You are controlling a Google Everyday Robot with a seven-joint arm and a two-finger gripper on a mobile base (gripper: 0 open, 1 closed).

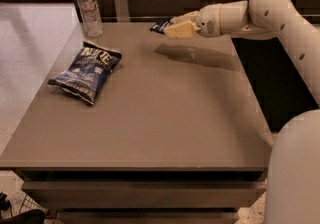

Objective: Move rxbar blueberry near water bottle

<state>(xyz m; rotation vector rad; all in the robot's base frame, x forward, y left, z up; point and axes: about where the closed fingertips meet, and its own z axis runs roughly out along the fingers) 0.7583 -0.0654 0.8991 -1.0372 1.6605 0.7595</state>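
The rxbar blueberry is a small dark navy wrapper, held in the air above the far middle of the table. My gripper is shut on it, its yellowish fingers pointing left from the white arm that reaches in from the right. Most of the bar is hidden by the fingers. The water bottle, clear with a white cap and white-and-red label, stands upright at the table's far left corner, well to the left of the gripper.
A puffy blue chip bag lies on the left part of the grey table. A metal bracket and a wooden wall stand behind the far edge. The robot's white body is at lower right.
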